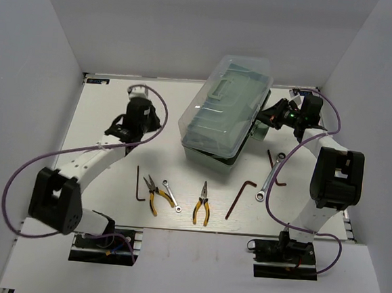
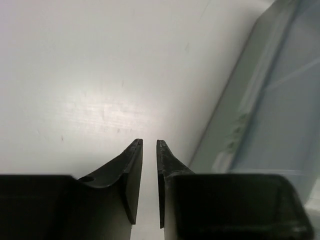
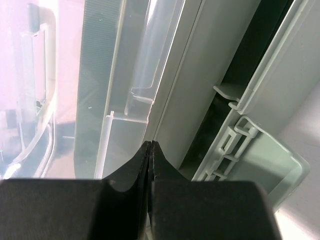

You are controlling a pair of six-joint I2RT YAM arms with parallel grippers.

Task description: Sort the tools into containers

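The pale green toolbox (image 1: 214,131) with its clear lid (image 1: 227,98) stands at the back middle. My right gripper (image 1: 263,118) is shut on the lid's edge; its tips (image 3: 151,146) rest at the seam between the lid (image 3: 100,75) and a green tray (image 3: 200,75). My left gripper (image 1: 156,121) hovers left of the box, almost shut with a thin gap (image 2: 149,144), empty; the box (image 2: 270,115) is to its right. On the table lie two yellow pliers (image 1: 153,194) (image 1: 202,203), two wrenches (image 1: 171,195) (image 1: 270,174) and three hex keys (image 1: 139,183) (image 1: 241,197) (image 1: 276,168).
White walls close the table at the back and both sides. The box's hinge links (image 3: 235,145) show at the right of my right fingers. A purple cable (image 1: 80,151) loops beside the left arm.
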